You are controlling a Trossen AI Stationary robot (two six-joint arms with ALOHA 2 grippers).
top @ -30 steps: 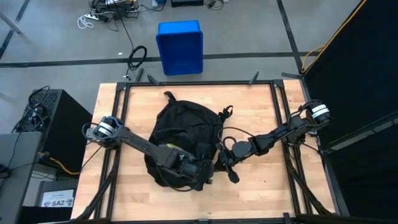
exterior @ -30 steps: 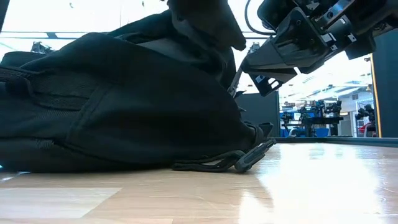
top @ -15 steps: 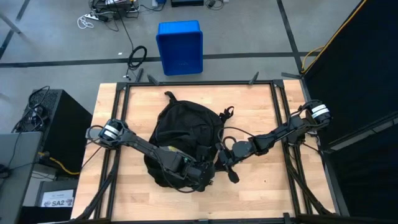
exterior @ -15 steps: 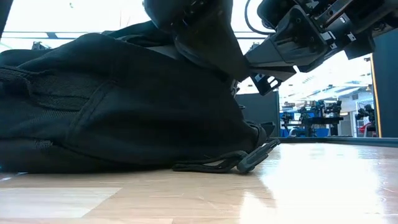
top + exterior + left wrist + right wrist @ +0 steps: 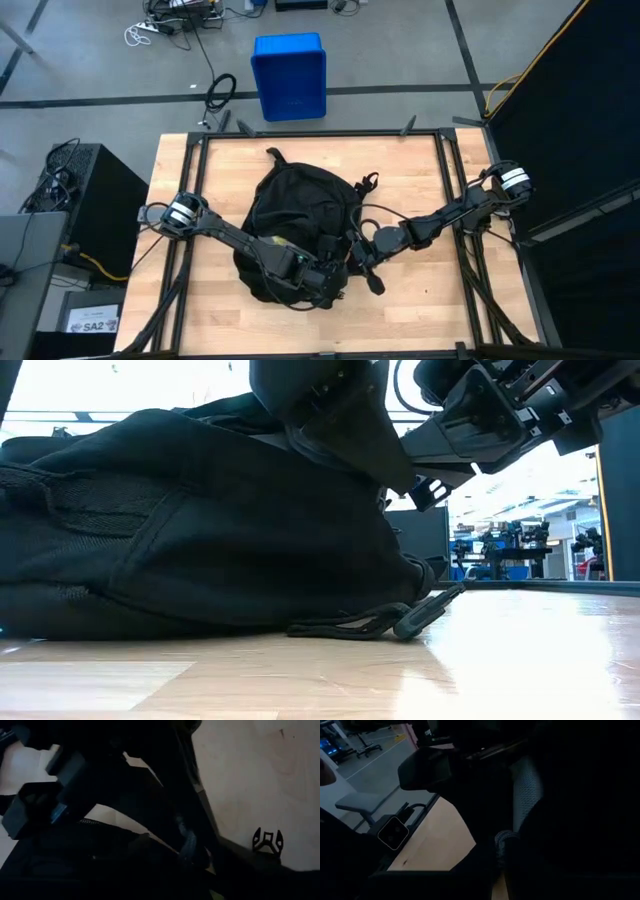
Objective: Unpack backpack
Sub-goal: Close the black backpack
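Note:
The black backpack (image 5: 295,205) lies flat on the wooden table and fills the left of the low view (image 5: 180,530). My left arm reaches across it, and its gripper (image 5: 325,285) sits over the pack's near right corner, above the fabric in the low view (image 5: 345,420). My right gripper (image 5: 358,255) is at the pack's right edge, close beside the left one (image 5: 425,485). Both wrist views are dark. A small cord pull (image 5: 502,842) shows by grey mesh fabric (image 5: 527,785). A strap with a buckle (image 5: 425,612) trails from the pack onto the table.
A blue plastic bin (image 5: 288,75) stands on the floor beyond the table's far edge. Black frame rails (image 5: 195,180) run along the table's left and right sides. Bare wood (image 5: 430,300) lies near and right of the backpack, where the loose buckle (image 5: 267,840) rests.
My left gripper has come lower onto the pack's near right corner. The strap buckle has slid a little to the right on the table. My right arm has kept still.

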